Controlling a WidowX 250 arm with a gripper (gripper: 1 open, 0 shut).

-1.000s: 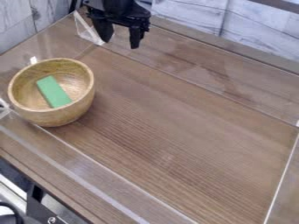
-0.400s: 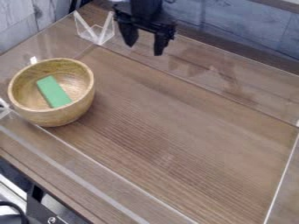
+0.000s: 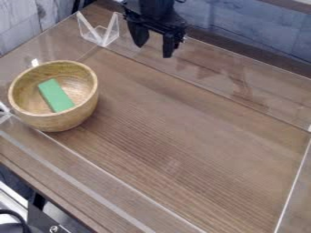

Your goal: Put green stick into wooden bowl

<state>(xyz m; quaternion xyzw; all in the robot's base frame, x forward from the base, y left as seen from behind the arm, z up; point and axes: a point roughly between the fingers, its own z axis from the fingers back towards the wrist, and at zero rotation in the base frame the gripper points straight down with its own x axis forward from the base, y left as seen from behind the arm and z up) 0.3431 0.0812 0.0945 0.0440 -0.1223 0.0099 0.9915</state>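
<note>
Green stick [image 3: 54,96], flat, matte, plainly rectangular.

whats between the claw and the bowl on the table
Bare wood and a clear plastic panel: in the camera view, the panel stands on the tabletop between the claw and the bowl.

Claw [image 3: 155,38] blurred; arm above it cut off by top edge.
</note>
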